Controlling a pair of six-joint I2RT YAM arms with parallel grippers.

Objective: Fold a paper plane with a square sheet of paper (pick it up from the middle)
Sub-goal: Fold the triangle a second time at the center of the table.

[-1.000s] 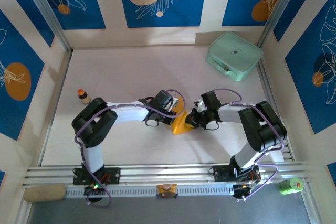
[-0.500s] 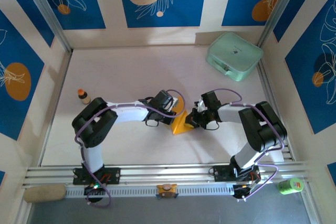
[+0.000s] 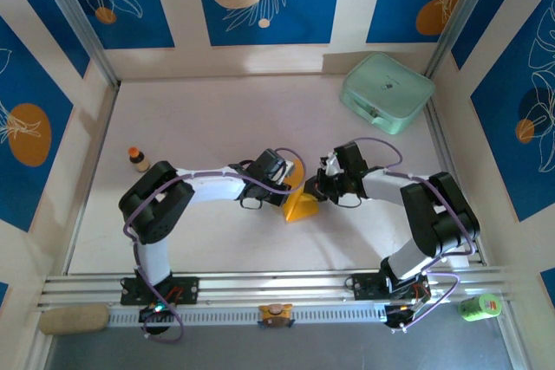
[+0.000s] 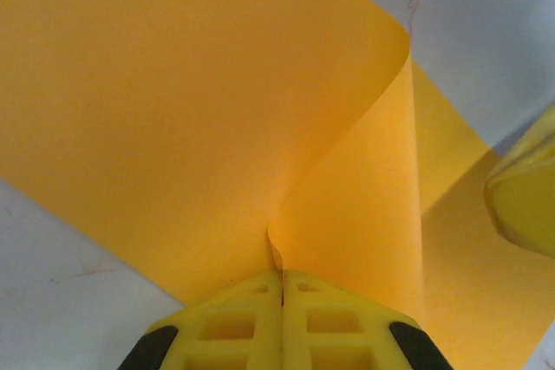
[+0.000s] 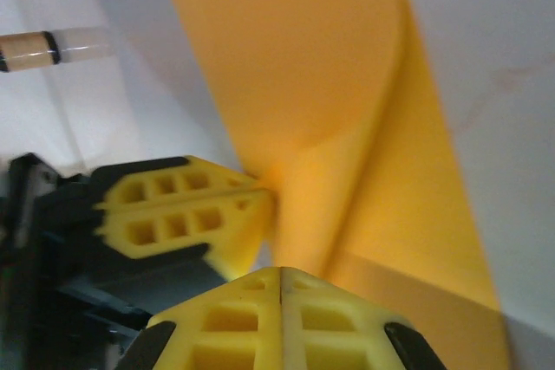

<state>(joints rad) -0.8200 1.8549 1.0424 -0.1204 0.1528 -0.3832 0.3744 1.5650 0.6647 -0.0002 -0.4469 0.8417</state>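
Change vs. approx. one sec. ago, top view: the right gripper [image 5: 279,276] has shifted a little toward the far side of the table [image 3: 217,119], and its forearm and elbow have swung with it. The left gripper [image 4: 282,288] has held its pos. The square sheet of paper [image 3: 301,206] has stayed between the two sets of tips, just nearward of them. Its outline now reads more compact and stood-up, less like a flat wedge. Left gripper state: jaws pressed together, pinching a raised crease of the sheet right at the tips. Ahead of those tips one flap curls up and over, w/ the rest of the sheet lying flat beyond and to both sides. Right gripper state: jaws also pressed together. The sheet lies below its tips and ahead-right of them, so it is not pinching the paper. The left gripper's fingers sit just left of the right gripper's tips, near but apart. Judgement: the shift lifts the empty right gripper off the sheet, while the left keeps its pinch on the fold being formed. No dart shape or centre ridge yet, so the task is at an early-to-mid stage.
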